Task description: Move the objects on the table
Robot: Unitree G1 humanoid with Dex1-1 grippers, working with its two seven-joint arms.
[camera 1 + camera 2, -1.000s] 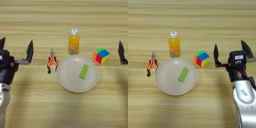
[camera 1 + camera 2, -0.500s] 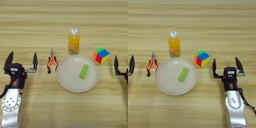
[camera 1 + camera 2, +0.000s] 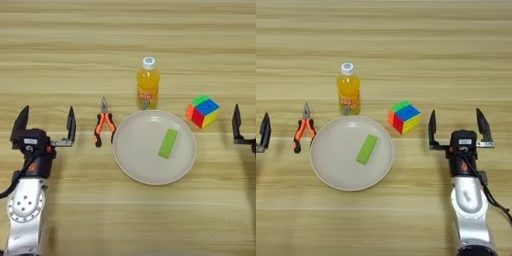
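A multicoloured puzzle cube point(image 3: 202, 111) lies on the wooden table point(image 3: 125, 45), right of a cream plate. An orange-juice bottle point(image 3: 148, 84) with a white cap stands upright just behind the plate. My left gripper point(image 3: 46, 127) is open at the left, well apart from everything, with nothing between its fingers. My right gripper point(image 3: 457, 128) is open too, a short way right of the cube point(image 3: 404, 116) and not touching it.
The cream plate point(image 3: 135, 155) holds a flat green block point(image 3: 168, 143). Orange-handled pliers point(image 3: 103, 128) lie between my left gripper and the plate. Bare table stretches across the far edge and along the near edge.
Both arms have come down toward the table, grippers still open. Bottle, cube, plate and pliers have stayed put.
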